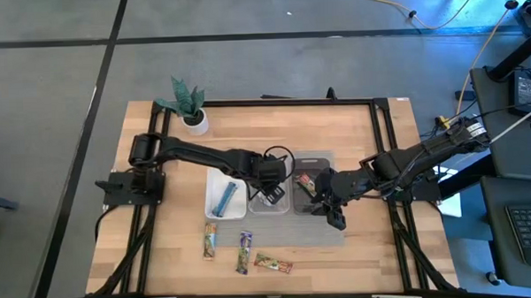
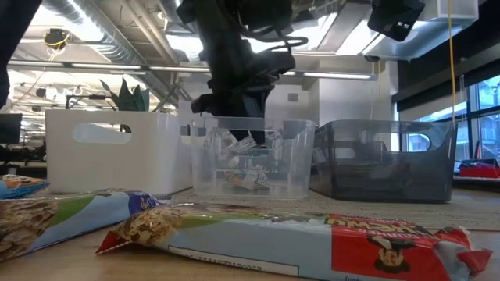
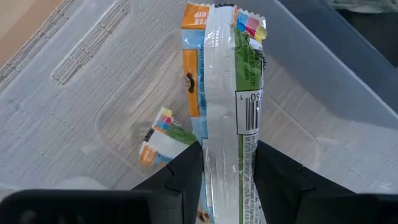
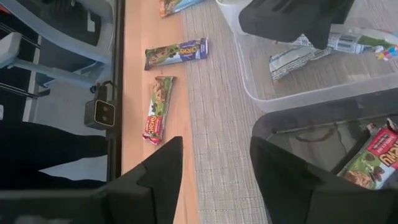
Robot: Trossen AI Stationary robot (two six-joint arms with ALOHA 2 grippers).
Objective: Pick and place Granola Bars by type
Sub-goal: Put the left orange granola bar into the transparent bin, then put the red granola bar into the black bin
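Left gripper (image 1: 269, 191) hangs over the clear plastic tray (image 1: 258, 206), fingers (image 3: 186, 180) clamped on a silver-white and green wrapped granola bar (image 3: 227, 106); another small bar (image 3: 163, 138) lies on that tray's floor. Right gripper (image 1: 333, 213) hovers beside the dark tray (image 4: 323, 115), fingers spread, holding nothing. Three wrapped bars (image 1: 243, 252) lie on the wooden table's (image 1: 172, 250) front edge; a blue bar (image 1: 225, 200) sits in the white tray (image 1: 212, 202).
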